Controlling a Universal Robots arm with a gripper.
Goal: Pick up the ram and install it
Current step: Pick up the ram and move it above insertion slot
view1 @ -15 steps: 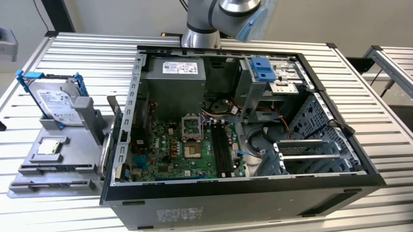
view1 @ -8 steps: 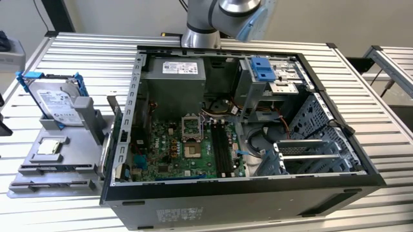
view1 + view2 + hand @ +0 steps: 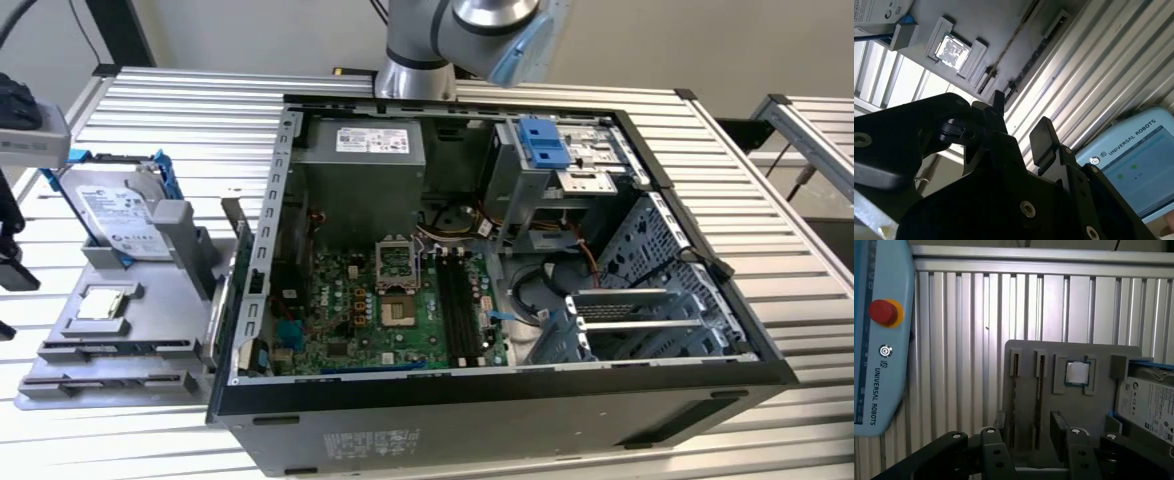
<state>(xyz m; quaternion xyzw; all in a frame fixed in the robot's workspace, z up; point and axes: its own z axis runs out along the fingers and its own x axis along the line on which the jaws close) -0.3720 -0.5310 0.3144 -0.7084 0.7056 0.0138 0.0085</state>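
Jaws, wide and empty, hover over the grey tray (image 3: 1094,410); ram (image 3: 1015,400) stands edgewise in its slot.

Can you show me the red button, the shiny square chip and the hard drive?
red button (image 3: 882,311), first wrist view, middle of its cap.
square chip (image 3: 1076,373), first wrist view, centre of its shiny top.
hard drive (image 3: 1149,405), first wrist view, its white label.
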